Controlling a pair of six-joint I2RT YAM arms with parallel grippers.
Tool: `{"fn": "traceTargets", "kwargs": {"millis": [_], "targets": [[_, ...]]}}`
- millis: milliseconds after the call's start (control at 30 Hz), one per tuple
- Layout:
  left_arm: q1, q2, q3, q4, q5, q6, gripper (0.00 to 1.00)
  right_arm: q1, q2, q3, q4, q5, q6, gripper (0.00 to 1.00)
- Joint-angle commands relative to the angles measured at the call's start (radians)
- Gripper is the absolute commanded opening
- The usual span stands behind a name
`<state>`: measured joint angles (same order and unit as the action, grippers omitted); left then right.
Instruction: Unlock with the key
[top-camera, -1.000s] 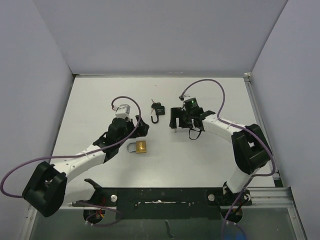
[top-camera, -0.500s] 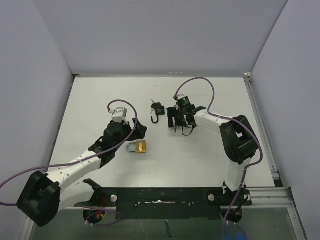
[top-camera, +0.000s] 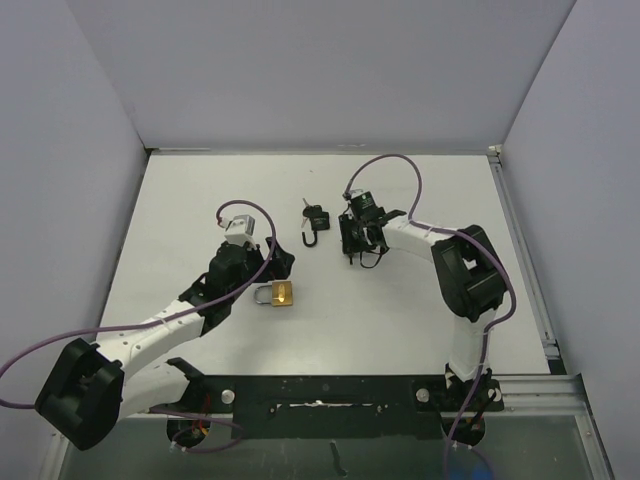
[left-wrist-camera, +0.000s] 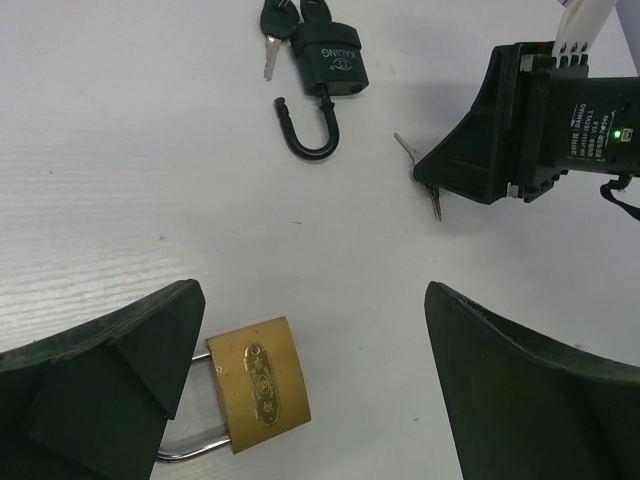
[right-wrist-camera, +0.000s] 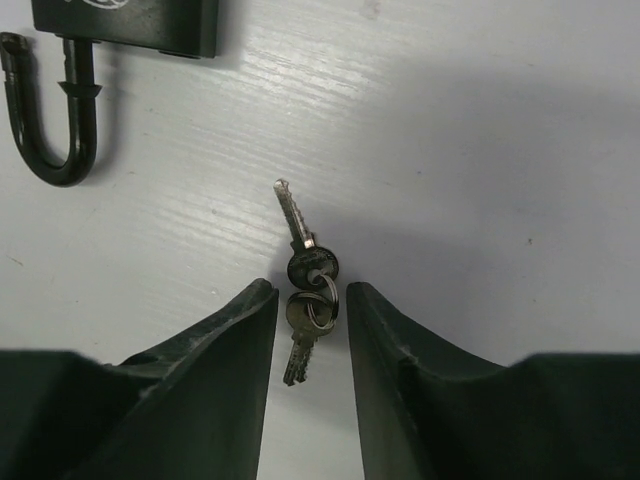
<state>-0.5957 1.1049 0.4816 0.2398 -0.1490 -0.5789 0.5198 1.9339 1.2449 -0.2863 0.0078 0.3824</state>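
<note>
White surface (top-camera: 200, 200) enclosed by pale grey walls (top-camera: 320, 70); the left tool (left-wrist-camera: 312, 300) gapes wide above the brass padlock (left-wrist-camera: 258, 385); the right tool (right-wrist-camera: 311, 292), narrow, straddles the keys (right-wrist-camera: 312, 268) without gripping; black padlock (top-camera: 315, 217) nearby.

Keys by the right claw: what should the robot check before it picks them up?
1. Keys between the right claw fingers: ok.
2. Right claw clamped on the keys: not ok, small gaps on both sides.
3. Left claw open wide: ok.
4. Brass padlock between the left claw's fingers: not ok, lying on the table well below them.
5. Brass padlock's shackle shut: ok, both ends go into the body.
6. Black padlock apart from the keys: ok.
</note>
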Motion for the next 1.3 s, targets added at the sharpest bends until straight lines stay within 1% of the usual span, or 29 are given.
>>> {"fn": "traceTargets", "kwargs": {"millis": [0, 33, 100, 200, 233, 267, 333, 433, 500, 667, 767, 900, 1000, 1100, 1200, 1267], "targets": [[0.004, 0.006, 0.003, 0.067, 0.000, -0.010, 0.93, 0.011, 0.025, 0.049, -0.020, -0.003, -0.007, 0.31], [0.005, 0.006, 0.003, 0.067, -0.001, -0.010, 0.93, 0.012, 0.027, 0.050, -0.022, -0.004, -0.006, 0.28], [0.005, 0.007, 0.002, 0.069, 0.000, -0.011, 0.93, 0.012, 0.034, 0.053, -0.023, -0.006, -0.007, 0.27], [0.006, 0.006, -0.001, 0.069, -0.001, -0.011, 0.93, 0.011, 0.048, 0.068, -0.037, -0.010, -0.008, 0.13], [0.007, 0.006, 0.000, 0.069, 0.000, -0.012, 0.93, 0.011, 0.051, 0.074, -0.043, -0.012, -0.009, 0.05], [0.007, 0.006, 0.000, 0.069, 0.000, -0.013, 0.93, 0.011, 0.054, 0.078, -0.043, -0.012, -0.010, 0.00], [0.007, 0.006, 0.003, 0.068, 0.001, -0.011, 0.93, 0.009, 0.052, 0.082, -0.044, -0.011, -0.006, 0.00], [0.007, 0.006, 0.011, 0.064, 0.017, -0.010, 0.93, 0.002, 0.002, 0.044, 0.022, -0.042, -0.002, 0.00], [0.007, 0.004, 0.018, 0.065, 0.036, -0.007, 0.93, -0.006, -0.054, -0.002, 0.093, -0.074, 0.009, 0.00], [0.004, 0.017, 0.011, 0.148, 0.111, 0.002, 0.91, -0.026, -0.225, -0.142, 0.267, -0.127, 0.064, 0.00], [-0.001, 0.039, 0.012, 0.201, 0.164, 0.003, 0.90, -0.026, -0.307, -0.207, 0.315, -0.134, 0.097, 0.00], [-0.016, 0.074, 0.014, 0.277, 0.227, 0.003, 0.87, -0.024, -0.402, -0.284, 0.355, -0.136, 0.141, 0.00], [-0.032, 0.102, 0.029, 0.295, 0.237, -0.009, 0.86, -0.020, -0.461, -0.324, 0.359, -0.115, 0.159, 0.00], [-0.036, 0.135, 0.042, 0.324, 0.264, -0.049, 0.85, -0.009, -0.506, -0.358, 0.363, -0.088, 0.159, 0.00], [-0.036, 0.167, 0.051, 0.371, 0.293, -0.106, 0.79, 0.008, -0.543, -0.394, 0.379, -0.045, 0.142, 0.00], [-0.035, 0.191, 0.061, 0.386, 0.305, -0.133, 0.77, 0.016, -0.562, -0.421, 0.396, -0.029, 0.136, 0.00]]}}
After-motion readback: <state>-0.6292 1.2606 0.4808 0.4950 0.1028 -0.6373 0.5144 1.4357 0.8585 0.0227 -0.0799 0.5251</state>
